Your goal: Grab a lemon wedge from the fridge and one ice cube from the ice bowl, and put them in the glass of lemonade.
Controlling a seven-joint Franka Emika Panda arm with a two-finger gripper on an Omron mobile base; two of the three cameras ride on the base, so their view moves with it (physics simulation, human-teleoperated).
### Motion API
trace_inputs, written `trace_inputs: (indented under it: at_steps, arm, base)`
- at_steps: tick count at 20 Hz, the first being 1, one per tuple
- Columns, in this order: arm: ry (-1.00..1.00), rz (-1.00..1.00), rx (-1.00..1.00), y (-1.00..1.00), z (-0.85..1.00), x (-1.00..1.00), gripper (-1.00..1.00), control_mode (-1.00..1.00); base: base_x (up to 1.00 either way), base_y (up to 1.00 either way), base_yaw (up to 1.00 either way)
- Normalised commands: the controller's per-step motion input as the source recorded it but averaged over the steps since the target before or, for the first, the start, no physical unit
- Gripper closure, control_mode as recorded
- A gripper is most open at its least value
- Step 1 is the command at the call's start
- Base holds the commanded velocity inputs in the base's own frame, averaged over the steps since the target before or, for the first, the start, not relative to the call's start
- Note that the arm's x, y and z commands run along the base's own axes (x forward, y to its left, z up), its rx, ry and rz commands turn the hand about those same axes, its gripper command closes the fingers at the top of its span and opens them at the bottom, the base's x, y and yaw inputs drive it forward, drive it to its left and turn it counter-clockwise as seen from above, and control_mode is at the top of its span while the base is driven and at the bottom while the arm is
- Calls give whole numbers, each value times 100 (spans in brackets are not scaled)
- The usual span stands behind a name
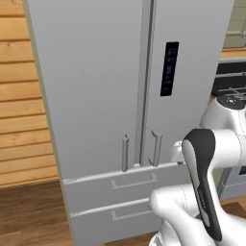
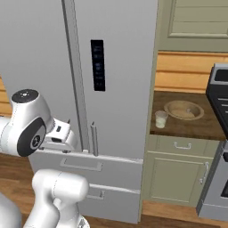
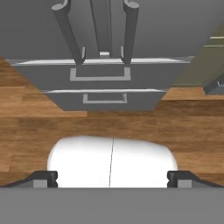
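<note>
Upright, the fridge [image 1: 96,86] stands shut, handles [image 3: 65,30] vertical; end effector [image 3: 111,178] spread wide, holding nothing

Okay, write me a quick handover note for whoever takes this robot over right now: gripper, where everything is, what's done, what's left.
Gripper: open, empty, aimed down at the fridge's lower front.
Tall grey metal fridge: both doors and both drawers shut; the lemon wedge isn't in sight.
Small clear glass of pale lemonade: on the brown counter right of the fridge, beside the round tan wooden ice bowl.
Done: nothing yet.
Left: open the fridge, take the wedge, drop it in the glass, then add one ice cube.
</note>
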Motion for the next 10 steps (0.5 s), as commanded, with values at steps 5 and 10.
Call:
trace_inputs:
  at_steps: [5, 10]
  arm:
    - [0, 0, 0, 0, 0, 0, -100, 100]
    - [0, 0, 0, 0, 0, 0, -100, 100]
  base:
    - [-2, 0, 0]
    - [0, -2, 0]
